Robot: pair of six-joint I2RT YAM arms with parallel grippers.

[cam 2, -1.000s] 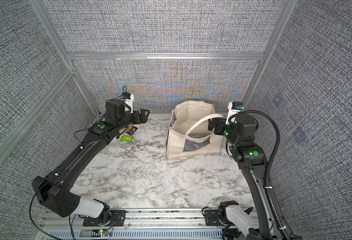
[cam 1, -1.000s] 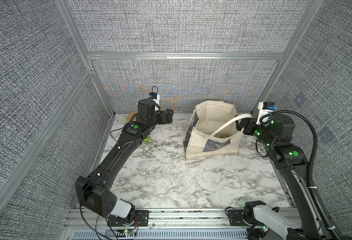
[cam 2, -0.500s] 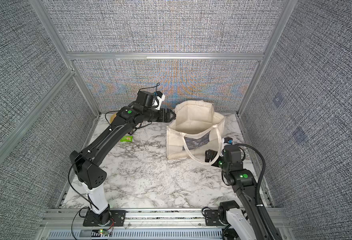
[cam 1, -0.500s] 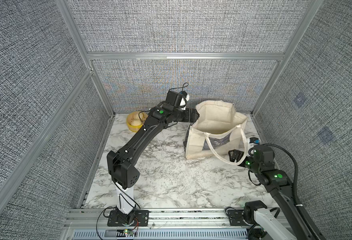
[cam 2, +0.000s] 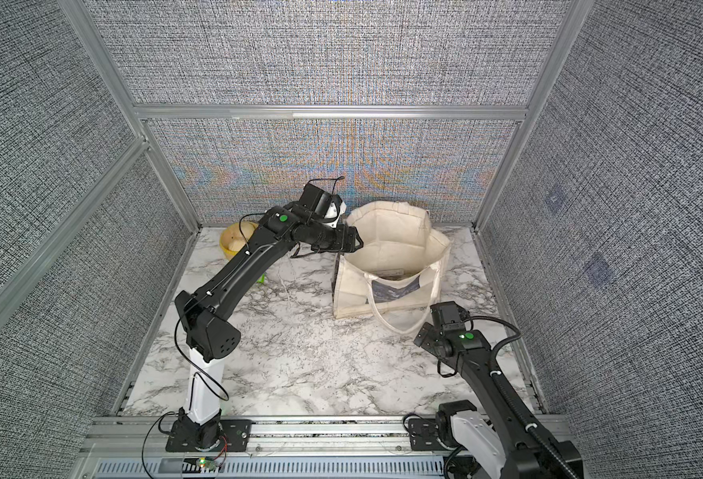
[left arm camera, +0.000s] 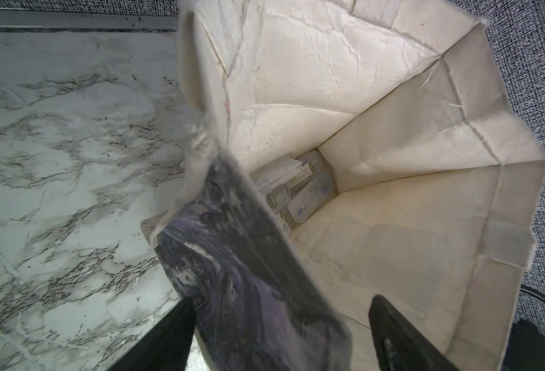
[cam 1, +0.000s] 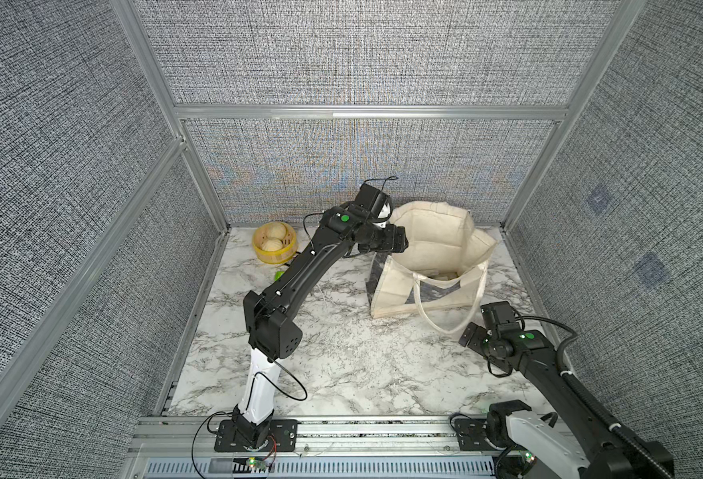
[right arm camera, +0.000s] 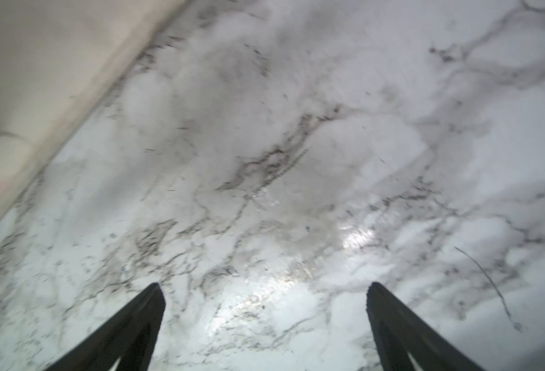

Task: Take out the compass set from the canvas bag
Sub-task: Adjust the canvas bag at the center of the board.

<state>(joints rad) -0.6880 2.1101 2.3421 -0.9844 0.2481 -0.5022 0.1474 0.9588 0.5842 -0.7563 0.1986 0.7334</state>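
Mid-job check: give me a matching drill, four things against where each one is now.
1. left gripper
2. right gripper
3. compass set
4. basket

a. by the back wall, outside the bag
b. open, astride the bag's side wall
c. open, above bare table
d. on the bag's bottom

Pairs: 1-b, 2-c, 3-d, 4-a

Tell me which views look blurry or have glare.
Right wrist view: motion-blurred, with glare on the marble table. Left wrist view: canvas bag lining sharp, its near dark panel smeared. Both top views: sharp, moiré on the back wall.
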